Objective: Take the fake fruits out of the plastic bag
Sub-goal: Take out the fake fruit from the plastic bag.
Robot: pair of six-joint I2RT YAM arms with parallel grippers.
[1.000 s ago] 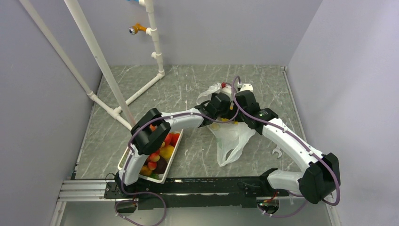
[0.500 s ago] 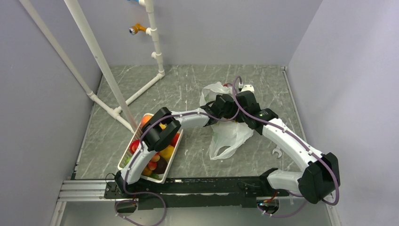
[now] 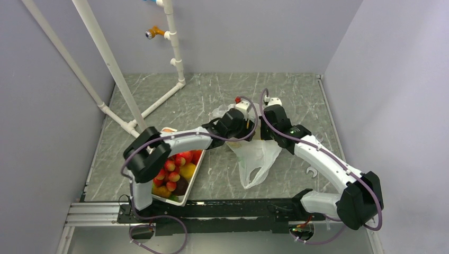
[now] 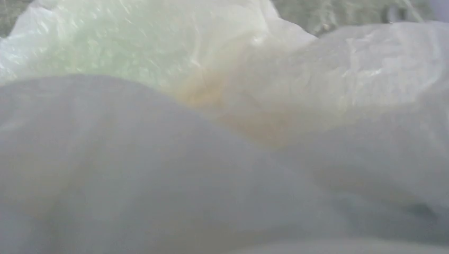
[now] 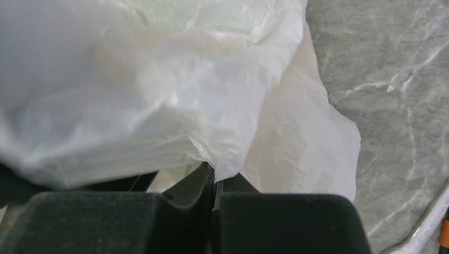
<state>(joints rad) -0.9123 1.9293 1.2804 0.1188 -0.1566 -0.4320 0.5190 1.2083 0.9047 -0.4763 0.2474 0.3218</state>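
**Right gripper** (image 5: pixel 213 174): the fingers are pressed together with no gap between them. A fold of the plastic bag (image 5: pixel 174 100) is pinched at the tips. The rest of the film spreads ahead of the fingers and to their left.

**Left gripper** (image 3: pixel 239 114): buried in the bag's upper end. Its wrist camera shows only film, with no finger visible, so whether it is wide or narrow cannot be determined.

**Plastic bag:** thin, crinkled, translucent white. It lies on the grey marbled table (image 3: pixel 212 90) between the two grippers. The slack body and one loop handle (image 3: pixel 253 177) trail from them toward the arm bases.

**Contents:** in the left wrist view, a green tint (image 4: pixel 106 47) and a yellow-orange tint (image 4: pixel 212 98) show through the film ahead of the gripper. No outlines can be resolved.

**White basket** (image 3: pixel 186 197): holds mixed fruit and sits well apart, behind the left gripper beside that arm.
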